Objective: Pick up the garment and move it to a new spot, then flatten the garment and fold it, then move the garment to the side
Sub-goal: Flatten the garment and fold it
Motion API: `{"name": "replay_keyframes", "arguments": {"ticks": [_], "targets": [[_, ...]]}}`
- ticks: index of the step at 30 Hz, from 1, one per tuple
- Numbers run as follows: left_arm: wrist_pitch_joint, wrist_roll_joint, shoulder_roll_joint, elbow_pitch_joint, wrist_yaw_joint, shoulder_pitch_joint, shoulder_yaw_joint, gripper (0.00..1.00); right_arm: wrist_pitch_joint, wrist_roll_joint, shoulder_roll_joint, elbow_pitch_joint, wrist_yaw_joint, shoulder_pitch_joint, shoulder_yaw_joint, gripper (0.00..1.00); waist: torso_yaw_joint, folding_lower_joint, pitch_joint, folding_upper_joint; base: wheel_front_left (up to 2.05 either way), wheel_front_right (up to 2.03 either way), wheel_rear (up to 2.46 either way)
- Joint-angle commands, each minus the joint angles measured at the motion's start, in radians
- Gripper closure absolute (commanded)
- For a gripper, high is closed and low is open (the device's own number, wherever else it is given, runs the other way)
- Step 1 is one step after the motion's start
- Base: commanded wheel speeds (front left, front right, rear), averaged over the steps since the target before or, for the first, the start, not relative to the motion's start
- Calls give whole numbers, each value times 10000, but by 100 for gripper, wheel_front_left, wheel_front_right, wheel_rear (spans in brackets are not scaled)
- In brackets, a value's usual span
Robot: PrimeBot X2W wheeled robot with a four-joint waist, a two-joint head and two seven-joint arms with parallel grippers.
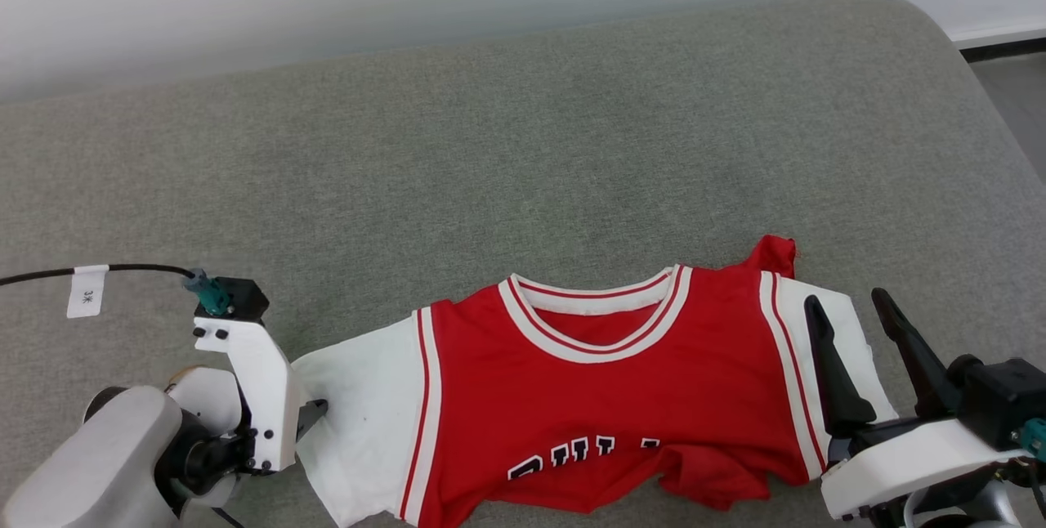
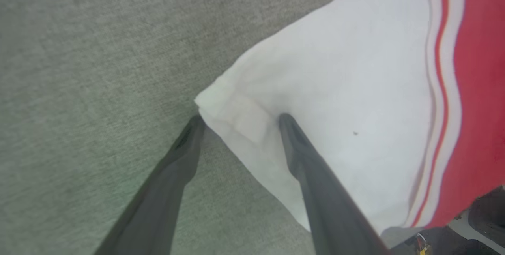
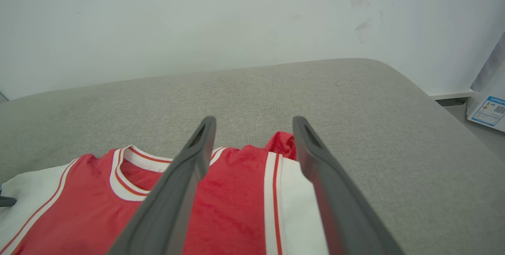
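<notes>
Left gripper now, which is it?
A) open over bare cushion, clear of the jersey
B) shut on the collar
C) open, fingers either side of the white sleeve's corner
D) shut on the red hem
C: the left gripper stands open, the corner of the white sleeve of the garment between its fingers.

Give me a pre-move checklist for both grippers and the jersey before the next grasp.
1. Left gripper open: ok.
2. Left fingers bracket the white sleeve corner: ok, one over the fabric, one on the cushion beside it.
3. Right gripper open: ok.
4. Right gripper above the other white sleeve: ok; contact with it: none.
5. Garment lying flat: not ok, hem bunched, red flap sticking out behind the shoulder.
</notes>
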Motion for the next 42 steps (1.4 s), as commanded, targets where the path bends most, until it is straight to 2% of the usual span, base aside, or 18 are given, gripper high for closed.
{"name": "replay_keyframes", "arguments": {"ticks": [1,2,3,8,13,17,19,20,21,25,32,38,39,40,41,42], "targets": [[327,-198,-437,332,-85,446,-421,58,-64,57,35,58,-7,-86,-5,0,-85,0,75,0,0,0,0],[441,-232,-580,382,-112,507,-529,87,-71,72,34,91,-7,-100,-25,0,-101,0,82,0,0,0,0],[425,-242,-693,419,-122,519,-578,100,-72,88,35,112,-5,-115,-38,0,-114,0,88,0,0,0,0],[-601,8,-884,427,96,540,-292,100,37,242,37,219,-7,-96,-202,0,-51,0,-49,0,0,0,0],[-2077,435,-851,40,670,587,206,100,587,644,30,411,-5,88,-572,0,144,0,-360,0,0,0,0],[-3085,714,-734,-603,1152,848,558,100,1812,1192,-132,973,-5,62,-1369,0,309,0,-524,0,0,0,0],[-3568,918,-634,-1258,1429,998,717,100,3003,1549,-413,1625,-5,-231,-2111,0,423,0,-545,0,0,0,0],[-3656,987,-598,-1464,1520,1034,736,100,3421,1636,-487,1821,-5,-350,-2319,0,466,0,-539,0,0,0,0],[-3793,1142,-534,-1934,1679,1079,738,100,4369,1702,-730,2247,-5,-559,-2713,0,583,0,-483,0,0,0,0],[-3851,1391,-468,-2753,1943,967,723,100,5868,1935,-1095,2917,-5,-1224,-2965,0,779,0,-239,0,0,0,0],[-3754,1721,-410,-3543,2122,622,617,100,6961,1995,-1562,3859,-5,-2466,-2451,0,1093,0,388,0,0,0,0],[-3740,1743,-446,-3618,2061,458,577,100,7719,2038,-1492,5250,-5,-2831,-2040,0,1329,0,765,0,0,0,0],[-3759,1731,-443,-3586,2048,460,577,100,7847,2081,-1428,5433,-5,-2837,-1932,15,1350,0,781,0,0,0,0],[-3758,1709,-450,-3552,2036,474,575,100,7866,2121,-1405,5555,-4,-2840,-1823,62,1372,0,792,0,0,0,0],[-3768,1702,-448,-3535,2016,488,569,100,7934,2251,-1334,5704,-4,-2847,-1800,100,1388,0,794,0,0,0,0],[-3783,1681,-456,-3514,2002,502,571,100,7954,2268,-1339,5781,-1,-2831,-1728,100,1396,0,787,0,0,0,0]]}}
